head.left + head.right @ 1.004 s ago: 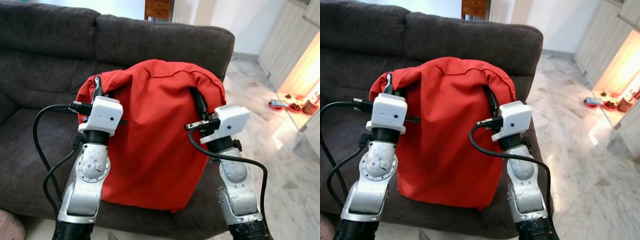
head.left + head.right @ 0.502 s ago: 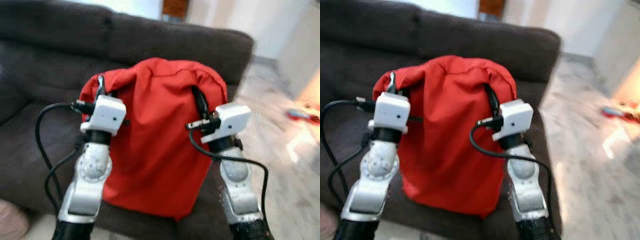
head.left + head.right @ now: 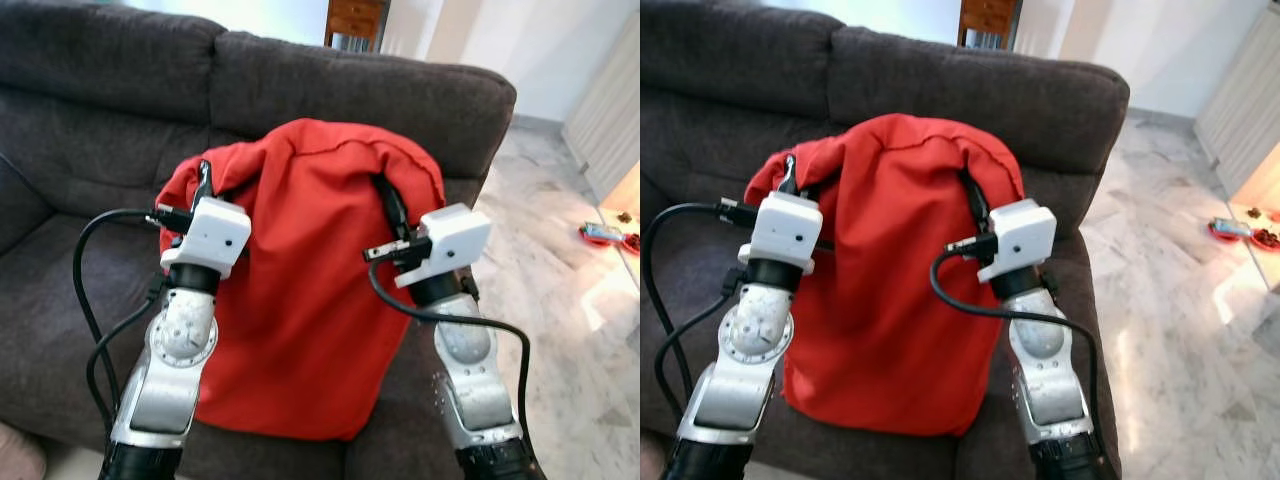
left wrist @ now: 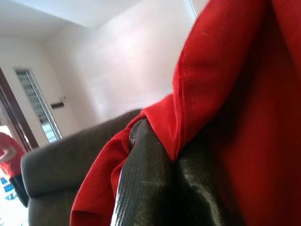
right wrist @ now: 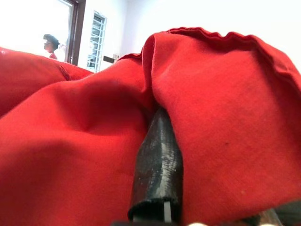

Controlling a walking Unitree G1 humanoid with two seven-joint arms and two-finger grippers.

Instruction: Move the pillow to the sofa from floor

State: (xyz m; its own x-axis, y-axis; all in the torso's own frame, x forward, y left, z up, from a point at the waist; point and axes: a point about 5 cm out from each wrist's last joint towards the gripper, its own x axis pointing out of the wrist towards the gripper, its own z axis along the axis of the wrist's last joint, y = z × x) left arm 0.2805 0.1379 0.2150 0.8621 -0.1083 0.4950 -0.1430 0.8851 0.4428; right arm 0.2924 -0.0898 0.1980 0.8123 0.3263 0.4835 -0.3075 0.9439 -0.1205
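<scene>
Dark grey sofa (image 3: 90, 120) now nearer behind both grippers; camera shifted. Red pillow (image 3: 300, 290) held up, unchanged, left gripper (image 3: 203, 180) and right gripper (image 3: 392, 208) clamped on upper corners. Release pending.

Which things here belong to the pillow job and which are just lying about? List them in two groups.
Part of the job:
red pillow, held up in front of the sofa
left gripper, shut on the pillow's upper edge
right gripper, shut on the pillow's upper edge
dark grey sofa

Just lying about:
wooden cabinet behind the sofa
small items on the marble floor
</scene>
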